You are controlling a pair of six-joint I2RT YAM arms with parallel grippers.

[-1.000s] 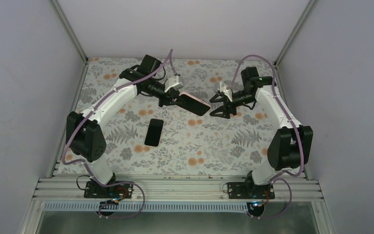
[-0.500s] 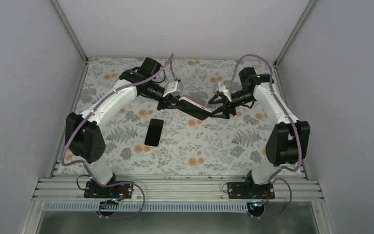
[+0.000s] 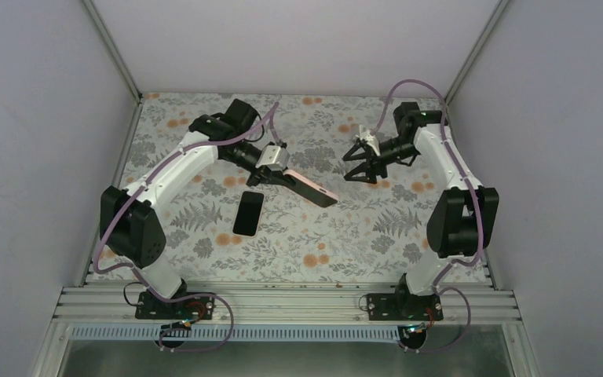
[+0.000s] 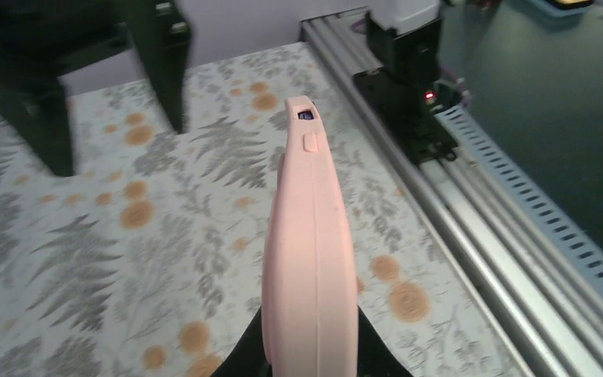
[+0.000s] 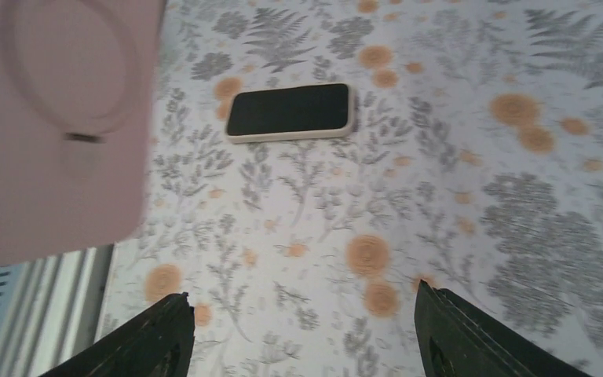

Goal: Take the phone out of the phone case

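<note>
My left gripper (image 3: 273,174) is shut on one end of the pink phone case (image 3: 312,188) and holds it above the table, tilted. In the left wrist view the case (image 4: 310,251) shows edge-on between my fingers. A black phone (image 3: 248,213) with a pale rim lies flat on the floral table, below and left of the case; it also shows in the right wrist view (image 5: 289,111). My right gripper (image 3: 352,163) is open and empty, up and to the right of the case, apart from it. The right wrist view (image 5: 302,330) shows its jaws wide over bare table, with the case's back (image 5: 55,118) at the left.
The floral table mat (image 3: 361,236) is bounded by grey walls on three sides and a metal rail (image 3: 283,302) at the near edge. The right gripper's black fingers (image 4: 165,55) show at the top left of the left wrist view.
My left gripper has turned the case. My right gripper has pulled back slightly from the case's free end, still open. The phone has not moved.
</note>
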